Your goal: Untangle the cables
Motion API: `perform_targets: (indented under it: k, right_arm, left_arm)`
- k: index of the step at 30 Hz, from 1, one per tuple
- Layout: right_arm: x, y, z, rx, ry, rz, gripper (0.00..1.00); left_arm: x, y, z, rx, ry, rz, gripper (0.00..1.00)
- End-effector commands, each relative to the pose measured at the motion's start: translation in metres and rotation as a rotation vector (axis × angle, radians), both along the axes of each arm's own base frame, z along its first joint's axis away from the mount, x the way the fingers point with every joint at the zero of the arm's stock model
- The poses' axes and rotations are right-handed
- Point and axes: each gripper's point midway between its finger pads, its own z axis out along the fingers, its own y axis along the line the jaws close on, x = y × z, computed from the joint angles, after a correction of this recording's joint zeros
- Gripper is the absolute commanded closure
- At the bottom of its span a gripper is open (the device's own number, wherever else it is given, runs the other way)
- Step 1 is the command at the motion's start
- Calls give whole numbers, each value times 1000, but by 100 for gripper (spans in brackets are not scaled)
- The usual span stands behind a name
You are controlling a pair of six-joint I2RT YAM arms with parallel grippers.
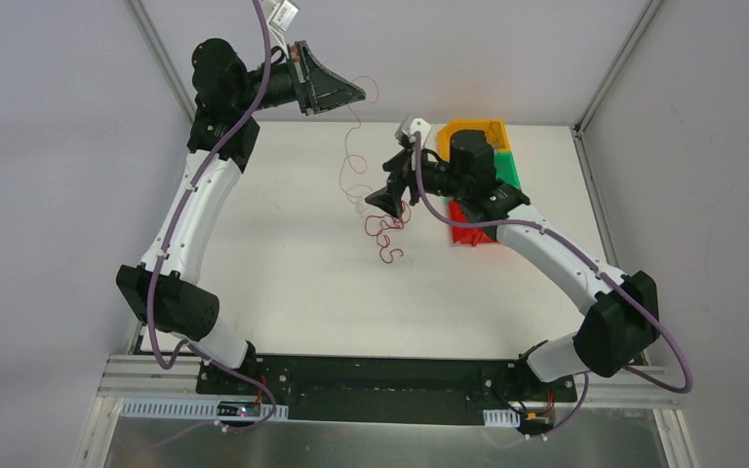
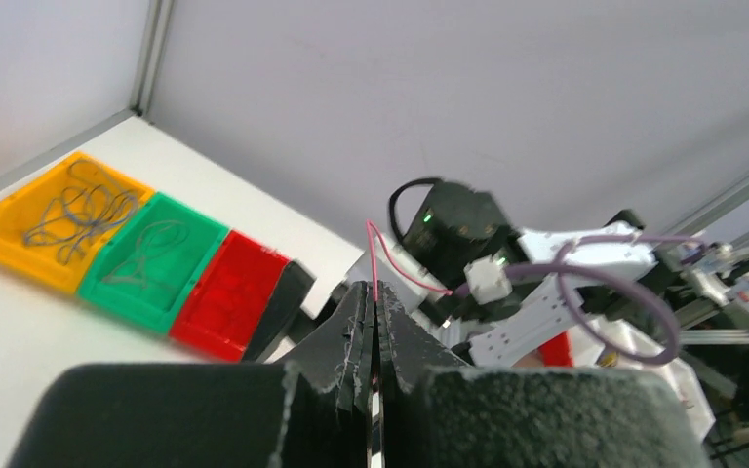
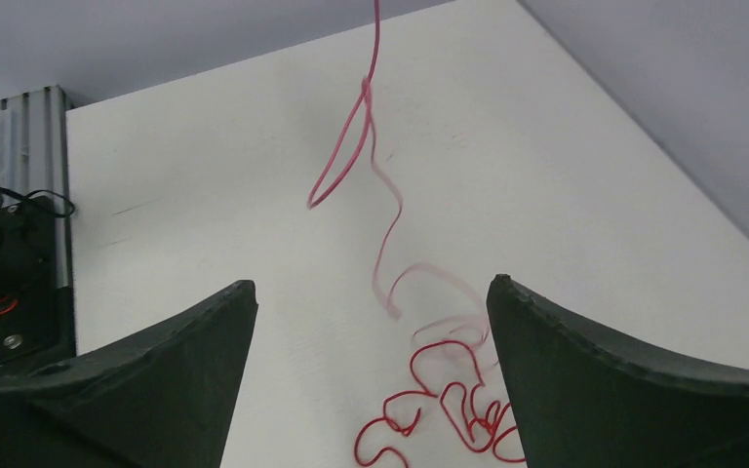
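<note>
On white table (image 1: 283, 292), red cables (image 1: 384, 238).

Left arm (image 1: 190, 210): white link shells between bulky black joint housings.
Right arm (image 1: 546, 249): same white shells, same black joints.
Hoses (image 2: 665, 322): thick, purple, running along each arm.
Jaws: matte black, broad wedge-shaped blades with curved inner edges.
Wrist camera (image 1: 413, 129): small white block.
Base plate (image 1: 380, 390): black, flat.

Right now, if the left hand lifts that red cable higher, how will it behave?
Probably floppy: the red cable hangs in loose curls from the shut left hand toward the table. Likely very light, since it is hair-thin. It may snag: its lower end meets a tangled heap by the open right hand.
</note>
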Motion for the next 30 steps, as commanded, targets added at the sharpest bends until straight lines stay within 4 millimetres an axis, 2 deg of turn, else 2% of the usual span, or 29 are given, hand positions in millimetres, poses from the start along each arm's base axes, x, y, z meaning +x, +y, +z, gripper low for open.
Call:
perform_targets:
  k: [1, 5, 7, 8, 9, 10, 11, 12, 14, 16, 19, 20, 21, 22, 23, 24, 30]
  right_arm:
    - [29, 11, 17, 45, -216, -41, 8]
    - [37, 32, 20, 92, -224, -40, 9]
    - [32, 44, 22, 118, -212, -12, 11]
    - [28, 48, 21, 124, -202, 4, 20]
    - [25, 50, 21, 127, -196, 13, 35]
    - [22, 50, 21, 130, -192, 13, 55]
    - [21, 48, 22, 138, -195, 0, 80]
    - [22, 43, 26, 147, -207, -26, 97]
    - [22, 33, 35, 161, -237, -71, 100]
    - [20, 23, 45, 176, -250, -97, 100]
    - [16, 16, 56, 182, -258, -100, 100]
    - [17, 17, 55, 172, -255, -99, 98]
    - [19, 18, 51, 162, -249, -100, 78]
    - [22, 20, 47, 156, -240, -105, 49]
    - [26, 22, 43, 157, -231, -109, 27]
    - [28, 25, 41, 163, -222, -112, 13]
    - [40, 51, 34, 188, -296, -109, 1]
  left_arm:
    - [-12, -2, 44, -126, -22, -73, 100]
    - [-4, -3, 53, -183, 17, -81, 100]
    - [-1, -3, 55, -190, 13, -71, 100]
    - [0, -3, 55, -190, 11, -69, 100]
    - [1, -2, 54, -189, 12, -62, 100]
    - [4, 0, 52, -188, 18, -46, 100]
    - [10, 6, 48, -190, 34, -16, 100]
    - [19, 15, 43, -194, 56, 36, 100]
    - [47, 42, 25, -199, 122, 185, 100]
    - [65, 68, 4, -210, 197, 273, 100]
    - [65, 80, -12, -238, 252, 268, 100]
    - [61, 78, -10, -244, 243, 253, 100]
    - [56, 76, -5, -251, 227, 238, 100]
    - [52, 73, 1, -257, 208, 225, 100]
    - [47, 70, 7, -260, 190, 211, 100]
    - [43, 67, 12, -262, 179, 196, 100]
    - [34, 65, 29, -264, 164, 193, 100]
